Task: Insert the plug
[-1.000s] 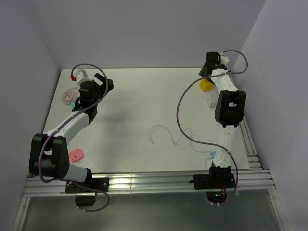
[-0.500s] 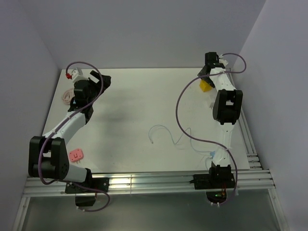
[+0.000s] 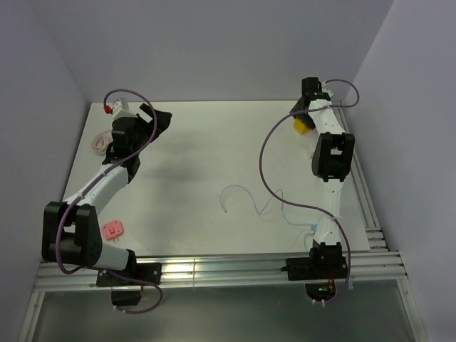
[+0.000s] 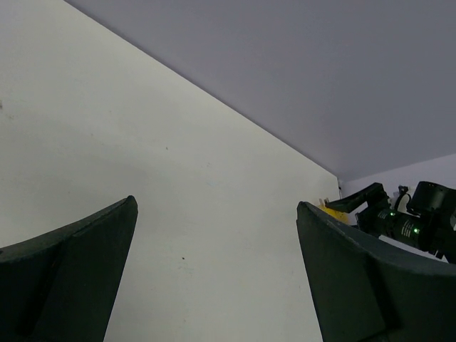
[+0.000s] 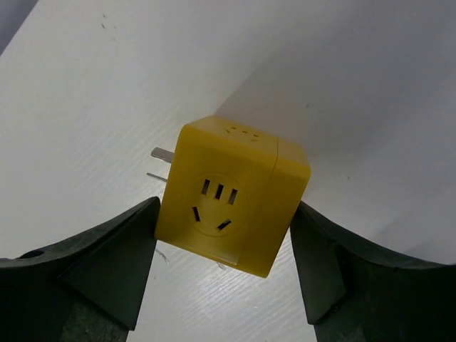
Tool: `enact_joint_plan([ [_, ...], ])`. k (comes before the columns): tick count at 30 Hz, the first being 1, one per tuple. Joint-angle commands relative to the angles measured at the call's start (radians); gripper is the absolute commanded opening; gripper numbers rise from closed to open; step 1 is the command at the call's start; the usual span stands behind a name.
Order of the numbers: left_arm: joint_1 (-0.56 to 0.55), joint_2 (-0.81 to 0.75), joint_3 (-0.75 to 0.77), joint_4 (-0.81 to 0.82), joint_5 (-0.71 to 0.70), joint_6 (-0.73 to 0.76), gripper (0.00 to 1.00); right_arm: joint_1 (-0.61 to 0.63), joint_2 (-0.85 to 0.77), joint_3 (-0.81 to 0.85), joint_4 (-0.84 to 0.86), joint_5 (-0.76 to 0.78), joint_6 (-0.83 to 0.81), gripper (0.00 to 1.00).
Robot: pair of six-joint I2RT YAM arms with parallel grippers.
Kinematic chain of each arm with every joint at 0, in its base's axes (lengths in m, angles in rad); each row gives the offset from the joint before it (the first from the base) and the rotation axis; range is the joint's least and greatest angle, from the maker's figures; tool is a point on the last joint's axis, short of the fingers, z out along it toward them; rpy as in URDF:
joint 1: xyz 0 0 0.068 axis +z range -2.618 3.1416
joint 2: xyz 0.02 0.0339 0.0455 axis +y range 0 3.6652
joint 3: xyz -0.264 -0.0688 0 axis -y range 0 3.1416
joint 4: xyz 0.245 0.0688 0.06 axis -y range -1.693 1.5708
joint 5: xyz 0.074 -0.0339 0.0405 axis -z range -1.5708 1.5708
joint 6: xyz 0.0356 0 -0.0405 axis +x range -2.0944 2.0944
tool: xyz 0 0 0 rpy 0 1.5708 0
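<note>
two arms, one yellow socket cube, one pink block, two cables

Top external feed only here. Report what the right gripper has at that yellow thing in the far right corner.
Observer: The right wrist view shows a yellow socket cube sitting between the fingers of the right gripper. I cannot tell whether they press on it yet.
Operator: Give me its orientation.
Observer: Its socket face points toward the wrist camera, and two metal prongs stick out of its left side in that view.
</note>
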Motion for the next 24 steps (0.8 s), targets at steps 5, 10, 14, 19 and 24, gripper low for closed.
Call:
enact_joint_plan([
  [5, -0.028, -0.039, 0.056, -0.006, 0.049, 0.000, 0.98, 0.004, -0.026, -0.018, 0.001, -0.035, -0.042, 0.46],
  [10, -0.049, -0.025, 0.092, -0.080, 0.079, 0.046, 0.98, 0.027, -0.115, -0.159, 0.079, -0.074, -0.080, 0.41],
  [14, -0.072, -0.055, 0.056, -0.076, 0.108, 0.031, 0.88, 0.087, -0.177, -0.248, 0.109, -0.086, -0.091, 0.21],
  [19, -0.112, -0.118, -0.029, -0.056, 0.152, 0.023, 0.85, 0.117, -0.267, -0.366, 0.115, -0.083, -0.100, 0.05],
  [24, -0.192, -0.158, -0.085, -0.078, 0.144, 0.015, 0.81, 0.185, -0.426, -0.562, 0.151, -0.081, -0.094, 0.00],
])
